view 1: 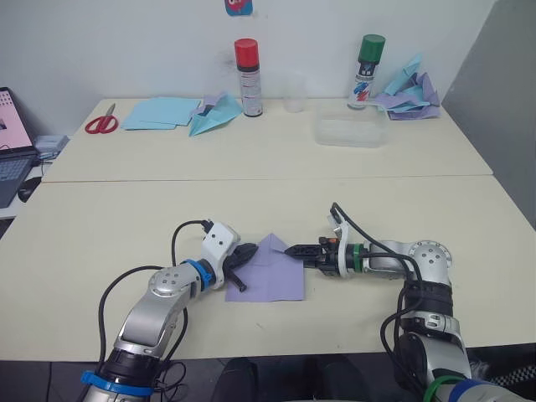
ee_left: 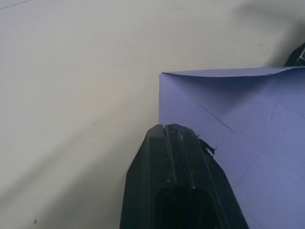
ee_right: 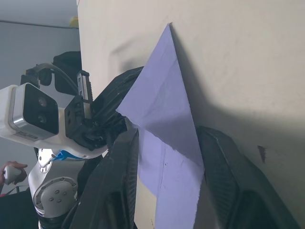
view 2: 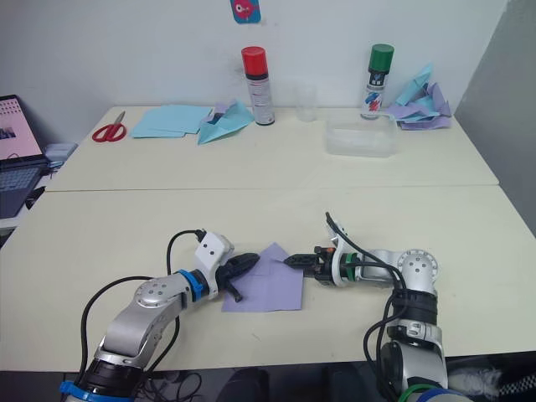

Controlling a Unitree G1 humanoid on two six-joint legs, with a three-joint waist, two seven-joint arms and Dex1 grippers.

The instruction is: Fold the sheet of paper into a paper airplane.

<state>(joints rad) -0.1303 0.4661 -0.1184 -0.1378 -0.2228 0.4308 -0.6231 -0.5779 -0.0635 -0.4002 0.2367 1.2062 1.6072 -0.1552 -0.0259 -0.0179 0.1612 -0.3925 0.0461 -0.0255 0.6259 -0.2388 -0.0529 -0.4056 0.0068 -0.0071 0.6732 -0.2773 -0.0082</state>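
The lavender sheet of paper lies near the table's front edge. Its top corners are folded in to a point facing away from me. My left gripper is shut, and its tips rest on the sheet's left edge. From the right, my right gripper stands open at the sheet's right folded flap. In the right wrist view that flap is raised off the table between the two black fingers. No finished paper airplane made from this sheet is in view.
Along the far table stand red scissors, pale blue sheets, a pale blue plane, a red-capped can, a green-capped can, a clear box and a heap of paper planes. A laptop sits at the left.
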